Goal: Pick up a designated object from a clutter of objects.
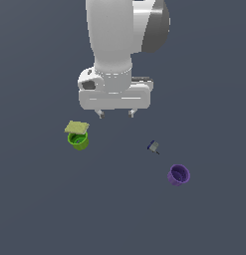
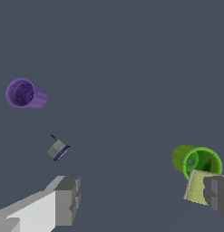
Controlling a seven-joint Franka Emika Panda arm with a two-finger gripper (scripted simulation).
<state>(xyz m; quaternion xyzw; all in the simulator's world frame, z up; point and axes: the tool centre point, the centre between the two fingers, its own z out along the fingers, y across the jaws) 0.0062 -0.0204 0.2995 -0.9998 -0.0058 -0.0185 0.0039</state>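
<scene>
While the big white arm (image 1: pixel 122 45) filled the upper middle of the exterior view, its tool (image 1: pixel 116 114) hung above the dark grey bench (image 1: pixel 40 209) w/ both short fingertips pointing down, spread wide apart & holding nothing. In the wrist view one grey finger (image 2: pixel 68 199) showed near the tiny grey item, the other finger at the frame edge overlapping the pad, w/ open bench between them, so the tool was clearly spread.

Next in size, the purple cup (image 1: pixel 179 175) stood upright toward the exterior view's right, below & well apart from the tool. Approx same size, the green cup (image 1: pixel 78 140) stood toward the exterior view's left, mouth up. A flat tan-green square pad (image 1: pixel 76 127) lay tilted against the green cup's rim, touching it on the far side; can't tell whether it rested on the rim or just leaned beside it.

Smallest was the designated object (image 1: pixel 154 146), a tiny grey blocky item w/ a thin dark blue-black stem. It lay on the bench between the two cups, nearer the purple one, just up & to the exterior view's left of it, touching neither. It sat below the tool & off to the exterior view's right, not between the fingers. In the wrist view it appeared tilted, stem poking out one end; finer detail too small to tell.
</scene>
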